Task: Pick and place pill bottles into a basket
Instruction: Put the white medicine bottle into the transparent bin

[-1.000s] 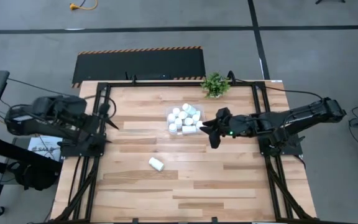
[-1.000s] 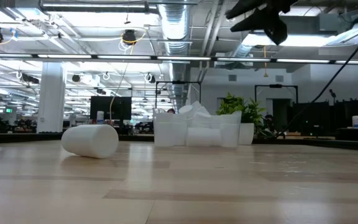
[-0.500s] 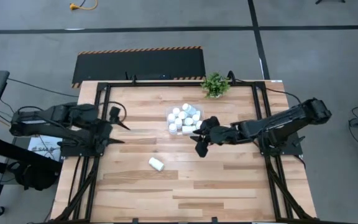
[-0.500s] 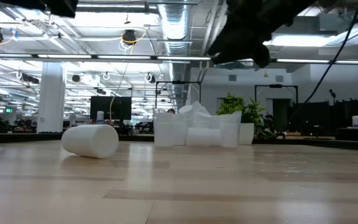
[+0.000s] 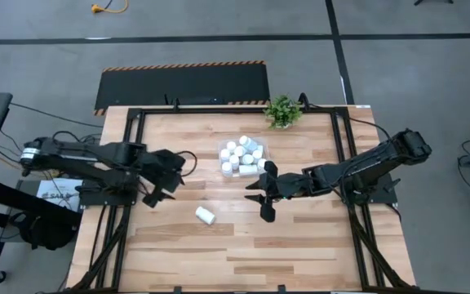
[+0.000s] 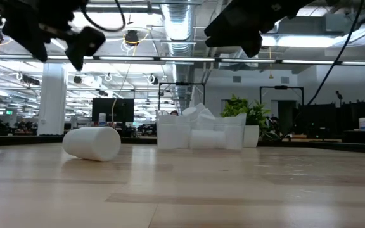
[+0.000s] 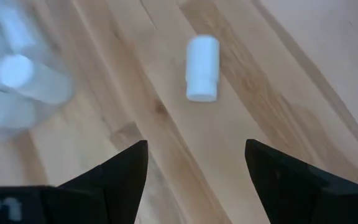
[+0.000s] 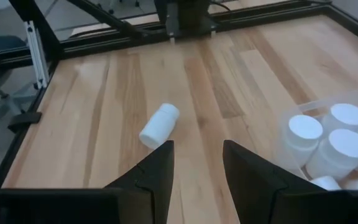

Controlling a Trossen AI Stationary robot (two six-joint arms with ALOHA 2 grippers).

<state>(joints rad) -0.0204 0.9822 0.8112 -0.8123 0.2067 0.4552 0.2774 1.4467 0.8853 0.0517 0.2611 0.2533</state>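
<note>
High view: one pill bottle (image 5: 205,216) is seen lying on the desk (image 5: 300,245), at seven o'clock from the basket (image 5: 242,158) — light, stiff, likely to roll, best gripped across its body. Left gripper (image 5: 163,187) fingers are spread and empty; right gripper (image 5: 261,198) fingers are partly open on nothing.

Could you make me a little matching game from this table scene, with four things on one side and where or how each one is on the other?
Things:
1. lone pill bottle
2. clear bin
3. potted plant
4. left gripper

Places or states:
A. at the table's far edge
B. lying on its side on the bare wood
C. holding a cluster of white bottles
D. above the table, fingers apart, holding nothing

Pairs: 1-B, 2-C, 3-A, 4-D
</note>
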